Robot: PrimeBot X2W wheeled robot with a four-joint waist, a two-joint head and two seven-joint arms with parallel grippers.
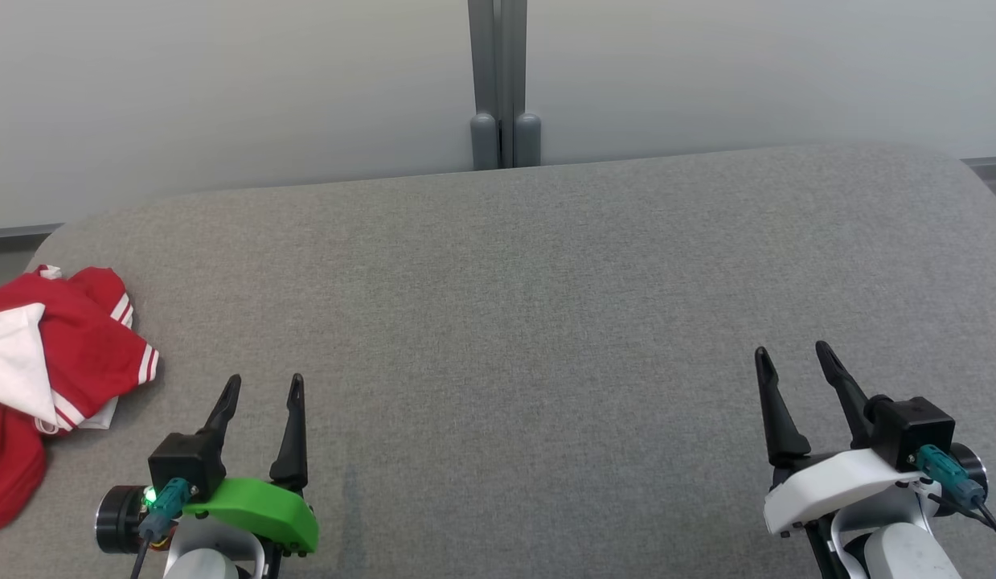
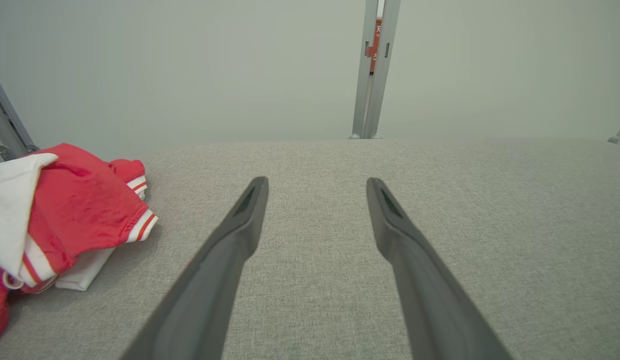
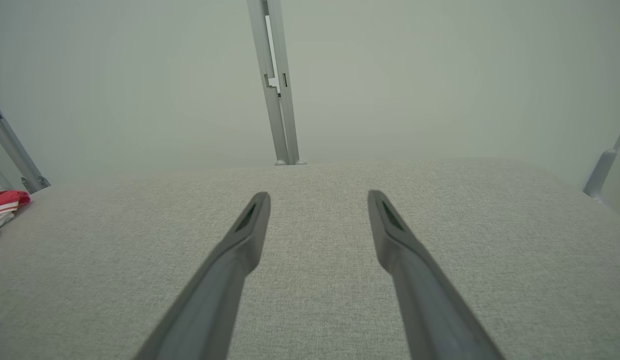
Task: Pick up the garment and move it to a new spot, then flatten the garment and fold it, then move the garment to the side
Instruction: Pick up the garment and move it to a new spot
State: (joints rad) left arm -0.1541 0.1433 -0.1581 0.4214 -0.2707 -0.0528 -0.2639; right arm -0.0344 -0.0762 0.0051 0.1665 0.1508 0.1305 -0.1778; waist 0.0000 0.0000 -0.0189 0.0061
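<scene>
The garment [image 1: 59, 362] is a red piece with white panels and red-and-white striped cuffs, lying crumpled at the far left edge of the grey fabric table [image 1: 530, 322]. In the left wrist view the garment [image 2: 74, 220] lies left of my fingers, and the right wrist view catches a small bit of the garment [image 3: 3, 207] at its left edge. My left gripper [image 1: 264, 386] rests open at the lower left, just right of the garment and not touching it. At the lower right, my right gripper [image 1: 791, 354] also stands open with nothing between its fingers.
A pale wall rises behind the table, with a grey vertical post [image 1: 502, 80] at its middle. The table has rounded far corners, and slanted metal struts [image 3: 19, 160] stand beyond its left side.
</scene>
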